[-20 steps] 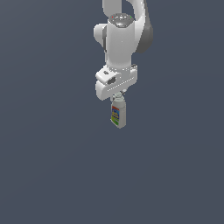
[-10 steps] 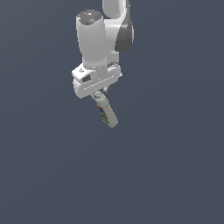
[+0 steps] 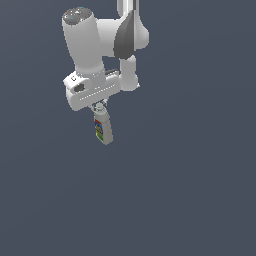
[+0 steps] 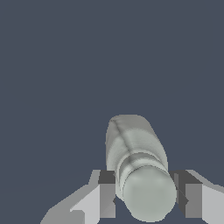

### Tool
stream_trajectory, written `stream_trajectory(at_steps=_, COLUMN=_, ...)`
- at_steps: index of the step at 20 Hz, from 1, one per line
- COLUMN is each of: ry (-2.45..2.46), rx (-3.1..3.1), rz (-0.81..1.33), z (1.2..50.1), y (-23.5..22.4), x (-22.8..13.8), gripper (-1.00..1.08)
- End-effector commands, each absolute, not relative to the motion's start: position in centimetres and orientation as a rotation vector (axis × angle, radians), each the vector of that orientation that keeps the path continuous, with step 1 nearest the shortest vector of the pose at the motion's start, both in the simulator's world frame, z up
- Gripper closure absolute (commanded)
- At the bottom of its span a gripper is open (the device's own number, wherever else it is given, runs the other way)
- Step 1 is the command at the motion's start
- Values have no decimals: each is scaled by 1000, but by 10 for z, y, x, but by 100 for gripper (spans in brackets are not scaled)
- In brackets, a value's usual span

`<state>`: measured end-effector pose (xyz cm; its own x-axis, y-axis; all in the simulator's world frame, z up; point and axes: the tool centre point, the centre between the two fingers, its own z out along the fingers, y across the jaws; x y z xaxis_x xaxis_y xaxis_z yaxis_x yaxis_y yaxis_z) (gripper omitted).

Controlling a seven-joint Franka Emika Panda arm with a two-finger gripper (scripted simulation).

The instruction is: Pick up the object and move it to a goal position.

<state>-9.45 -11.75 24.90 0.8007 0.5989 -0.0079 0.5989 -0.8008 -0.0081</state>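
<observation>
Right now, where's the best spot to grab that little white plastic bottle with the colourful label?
By its narrow capped neck, coming from above. The little white plastic bottle hangs cap-up, and the gripper fingers already pinch each side of the neck, where it is slimmest.

Arm (image 3: 100, 45): upper links cut off by exterior view's top edge. Gripper (image 4: 146, 194): body cropped in wrist view. Bottle (image 3: 103, 126): label print too small to read.

Tool (image 3: 99, 106) downward, clamped around bottle neck
</observation>
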Motion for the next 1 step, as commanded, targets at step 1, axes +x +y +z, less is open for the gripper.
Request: stream_trajectory(at_steps=1, ry=-995, rx=-2980, rz=0, z=255, y=-121, x=-92, gripper=108)
